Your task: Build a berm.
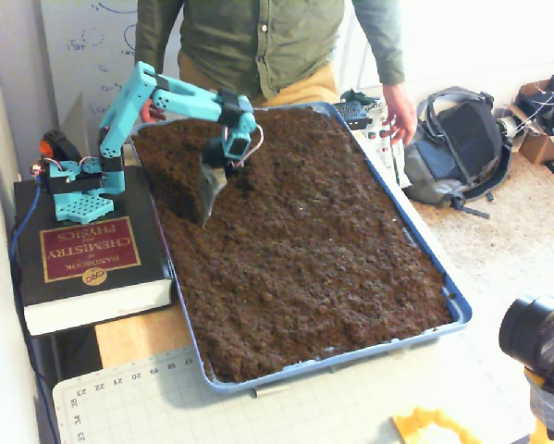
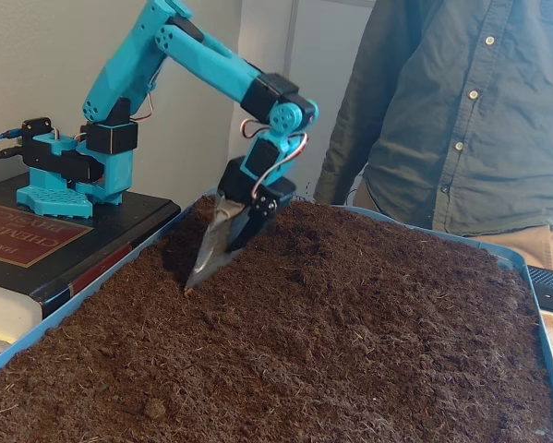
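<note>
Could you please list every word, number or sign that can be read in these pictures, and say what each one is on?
"HANDBOOK of CHEMISTRY and PHYSICS", with a round "CRC" seal: red label of the black book under the arm's base.
"19 20 21 22 23", "33 34 35": ruler marks on the cutting mat.
Blue scribbles on the whiteboard: unreadable.
Book label in the other fixed view: only part shows.

We see the turquoise arm (image 1: 166,92) reaching out from its base (image 2: 68,175), upper link raised, forearm sloping down to the wrist. Our gripper (image 1: 205,205) (image 2: 195,275) points downward and tilts toward the base side, its grey blade-like finger (image 2: 211,245) lying close against the black finger (image 2: 248,221), the tip at soil level.
</note>
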Controlling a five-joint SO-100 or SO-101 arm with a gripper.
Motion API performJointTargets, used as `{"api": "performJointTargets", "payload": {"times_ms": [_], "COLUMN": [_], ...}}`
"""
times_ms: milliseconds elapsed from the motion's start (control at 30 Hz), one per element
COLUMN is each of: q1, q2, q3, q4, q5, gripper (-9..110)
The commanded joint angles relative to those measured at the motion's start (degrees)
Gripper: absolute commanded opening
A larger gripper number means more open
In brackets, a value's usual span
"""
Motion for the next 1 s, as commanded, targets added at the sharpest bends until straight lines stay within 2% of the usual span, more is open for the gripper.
{"api": "performJointTargets", "payload": {"times_ms": [0, 167, 467, 967], "q1": [1.85, 2.11, 2.20, 1.41], "q2": [-0.09, -1.14, -1.23, -0.79], "q3": [-1.05, -1.23, -6.33, -20.57], "q4": [-1.85, -6.94, -19.60, -20.04], "q5": [-0.70, -1.58, -10.63, -11.34], "gripper": [1, 1, 1, 1]}}
